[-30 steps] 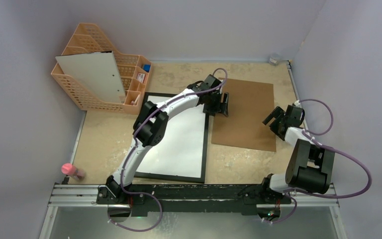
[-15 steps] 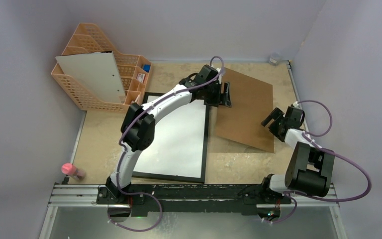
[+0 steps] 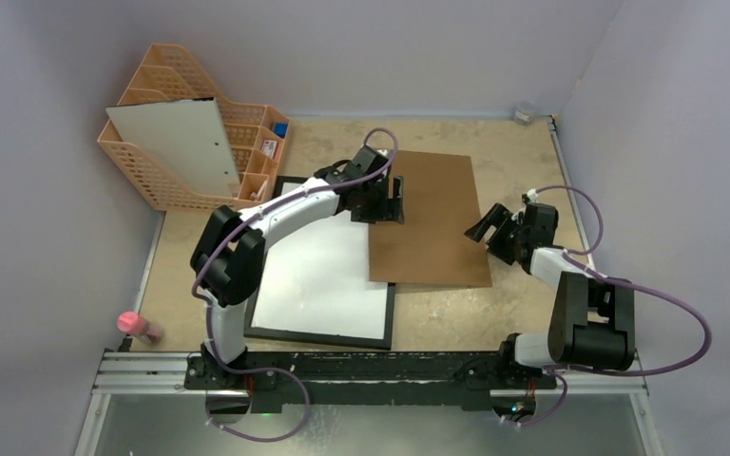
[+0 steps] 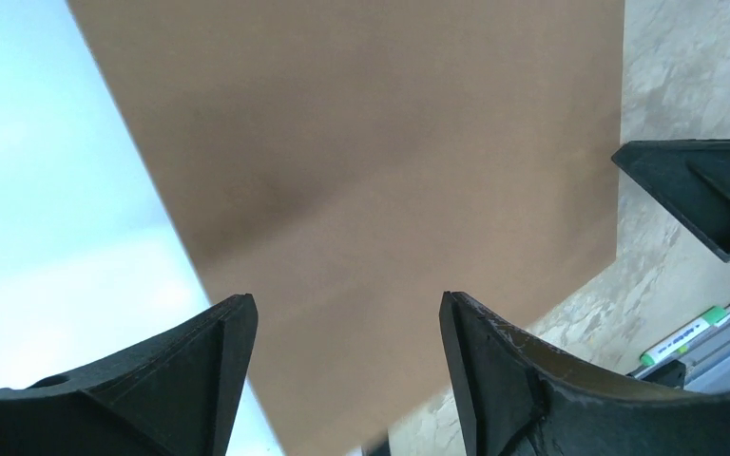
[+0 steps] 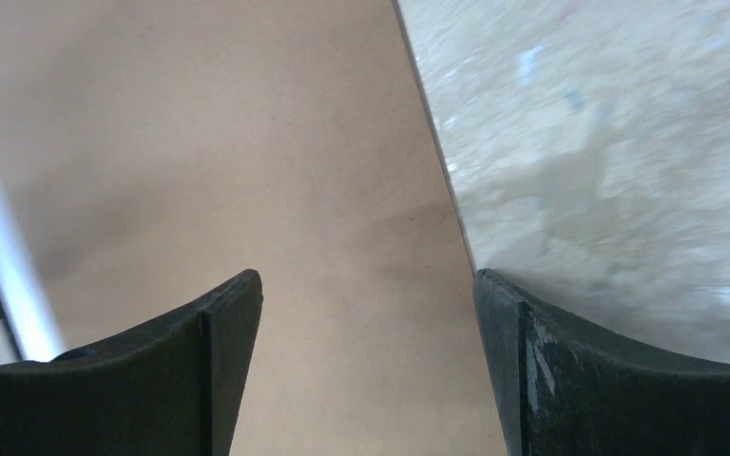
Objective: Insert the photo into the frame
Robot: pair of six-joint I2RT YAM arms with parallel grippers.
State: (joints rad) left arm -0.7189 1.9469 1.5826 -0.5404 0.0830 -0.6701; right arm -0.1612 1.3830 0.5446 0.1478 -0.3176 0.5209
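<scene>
The black-bordered frame (image 3: pixel 323 337) lies flat at centre left, a white sheet (image 3: pixel 318 275) filling it. No sunflower photo shows. The plain brown backing board (image 3: pixel 430 218) lies to its right and overlaps the frame's right edge. My left gripper (image 3: pixel 387 201) is open at the board's upper left part; in the left wrist view its fingers (image 4: pixel 347 313) straddle the board (image 4: pixel 371 171) beside the white sheet (image 4: pixel 48 237). My right gripper (image 3: pixel 488 231) is open at the board's right edge, over board (image 5: pixel 247 161) and table (image 5: pixel 608 142).
An orange basket organiser (image 3: pixel 166 180) with a white board (image 3: pixel 185 142) leaning in it stands at the back left. A pink bottle (image 3: pixel 138 326) stands at the front left. A small object (image 3: pixel 525 112) sits in the back right corner.
The brown board has slid left and turned, and now overlaps the frame's right edge. My left gripper moved left with it; my right gripper followed leftward at its right edge.
</scene>
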